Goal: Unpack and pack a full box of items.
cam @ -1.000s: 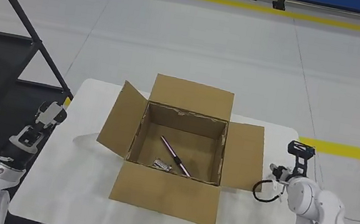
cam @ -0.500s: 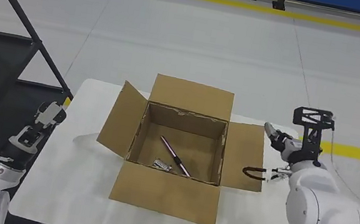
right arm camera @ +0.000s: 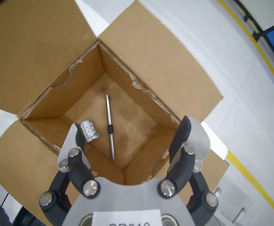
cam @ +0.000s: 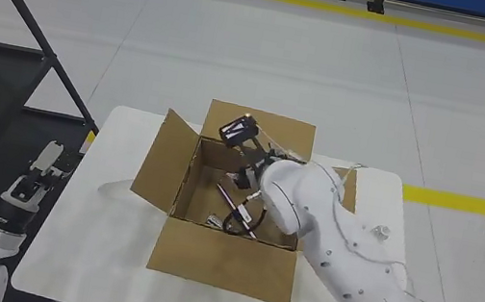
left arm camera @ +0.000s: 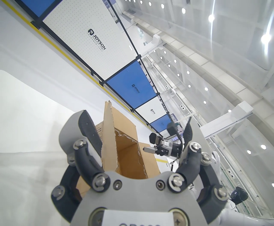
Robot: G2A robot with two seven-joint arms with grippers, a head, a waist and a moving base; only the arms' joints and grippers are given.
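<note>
The right arm has swung in from the table edge to the right of the box and now hangs over the box's open top, while the left arm has shifted only slightly, left of the box. The white rectangular table (cam: 102,224) carries the large brown cardboard box (cam: 223,260), which stands with all four flaps folded outward and its torn inner edges showing. The right gripper (right arm camera: 130,126) is poised above the box's opening, looking down into it, its two black-padded fingers (right arm camera: 182,132) spread wide apart and holding nothing. The left gripper (left arm camera: 137,122) sits well apart from the box's left flap, at the table's edge, aimed toward the box, its claws likewise spread and empty. On the box floor lies a slim silver metal rod with a black collar at mid-length (right arm camera: 110,128), slanted across the floor. Just beside it, near the box's front wall, lies a short silver ribbed metal cylinder (right arm camera: 88,131), apart from the rod.
</note>
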